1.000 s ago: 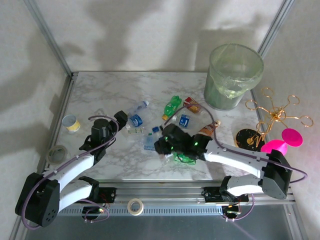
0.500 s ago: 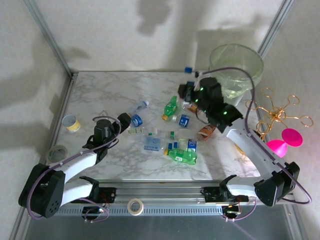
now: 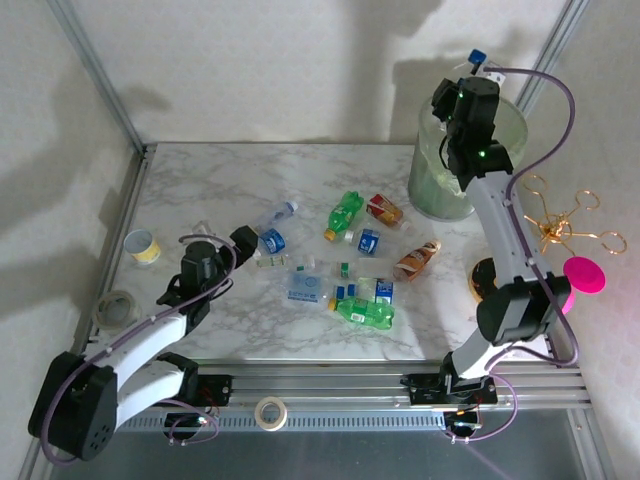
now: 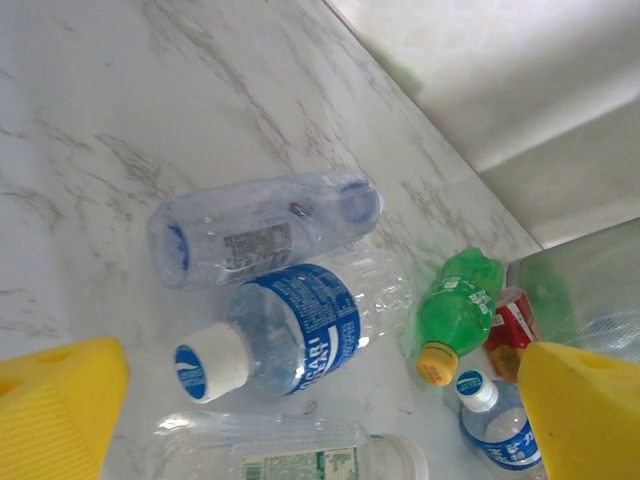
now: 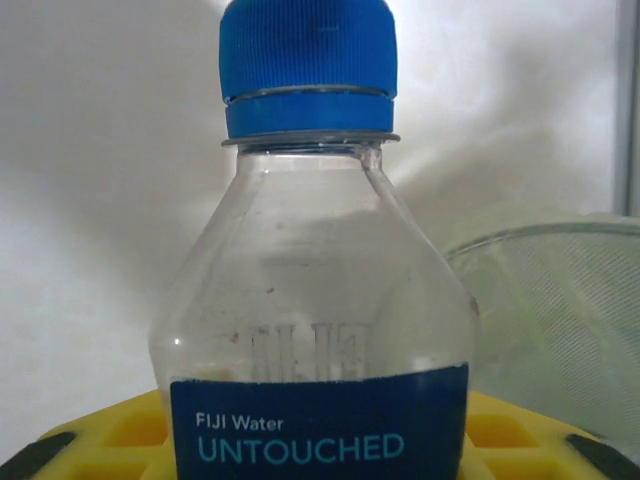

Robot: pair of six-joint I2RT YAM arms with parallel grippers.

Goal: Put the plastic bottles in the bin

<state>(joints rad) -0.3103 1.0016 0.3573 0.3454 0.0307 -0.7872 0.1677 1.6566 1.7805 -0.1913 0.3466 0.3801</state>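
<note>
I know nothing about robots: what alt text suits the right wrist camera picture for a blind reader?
A clear plastic bottle with a blue cap and a blue FIJI Water label stands upright, close up, gripped between the right hand's yellow fingers. Behind it to the right is the translucent bin with its green liner.

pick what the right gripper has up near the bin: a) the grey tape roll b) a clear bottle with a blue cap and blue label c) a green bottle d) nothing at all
B: the right wrist view shows the right gripper shut on a clear bottle with a blue cap and blue label, with the bin close by.
</note>
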